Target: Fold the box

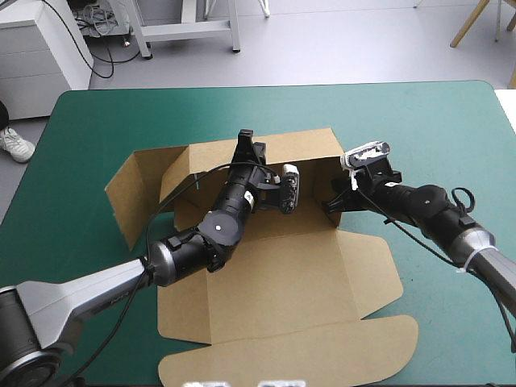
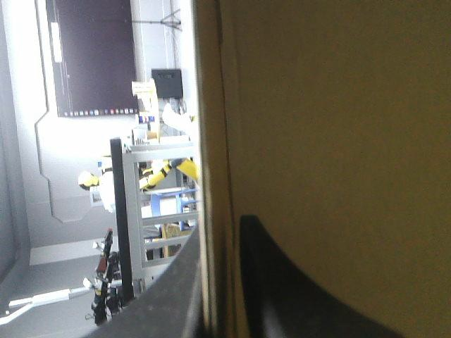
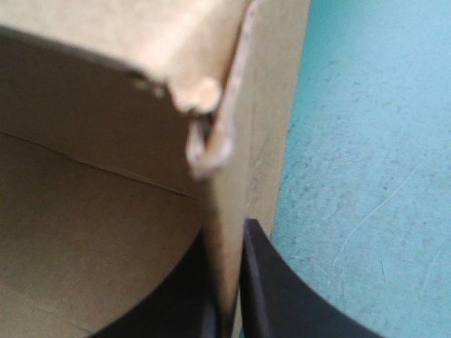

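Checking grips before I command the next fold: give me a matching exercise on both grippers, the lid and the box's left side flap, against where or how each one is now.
Things:
1. left gripper
2. right gripper
3. lid
4. left side flap

States:
A. lying flat toward the near edge of the table
B. shut on the far wall of the box
C. raised, no gripper on it
D. shut on the right wall

Pairs: 1-B, 2-D, 3-A, 4-C
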`<control>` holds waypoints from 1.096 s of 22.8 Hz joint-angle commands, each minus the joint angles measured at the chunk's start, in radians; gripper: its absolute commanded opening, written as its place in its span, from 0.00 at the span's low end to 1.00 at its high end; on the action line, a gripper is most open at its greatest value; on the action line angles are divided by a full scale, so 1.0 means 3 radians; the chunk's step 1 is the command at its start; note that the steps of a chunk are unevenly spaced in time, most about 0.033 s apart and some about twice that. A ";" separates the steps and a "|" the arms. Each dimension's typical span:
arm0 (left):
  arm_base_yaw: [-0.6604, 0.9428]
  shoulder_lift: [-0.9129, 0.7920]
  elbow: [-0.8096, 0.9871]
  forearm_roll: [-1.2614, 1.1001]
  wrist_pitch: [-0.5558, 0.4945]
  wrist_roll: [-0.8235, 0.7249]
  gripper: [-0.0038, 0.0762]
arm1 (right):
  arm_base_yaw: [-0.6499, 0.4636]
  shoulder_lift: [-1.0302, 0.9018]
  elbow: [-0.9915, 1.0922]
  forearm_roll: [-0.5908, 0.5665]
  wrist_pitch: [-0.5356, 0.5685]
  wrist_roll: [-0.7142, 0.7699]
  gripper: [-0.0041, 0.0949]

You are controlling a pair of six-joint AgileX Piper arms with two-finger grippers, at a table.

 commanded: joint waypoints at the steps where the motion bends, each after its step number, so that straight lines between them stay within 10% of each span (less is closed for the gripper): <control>1: -0.0146 -0.0289 -0.0094 0.0152 0.0081 -0.0042 0.29 | 0.0022 -0.0118 -0.0105 0.0150 -0.0019 -0.0019 0.02; 20: -0.0994 -0.0839 -0.0119 -0.0478 0.0249 -0.0157 0.36 | 0.0016 -0.0118 -0.0105 0.0150 -0.0213 0.0092 0.02; 25: -0.0804 -0.1007 -0.0617 -0.1690 0.0331 -0.0151 0.36 | 0.0016 -0.0118 -0.0105 0.0144 -0.0227 0.0092 0.02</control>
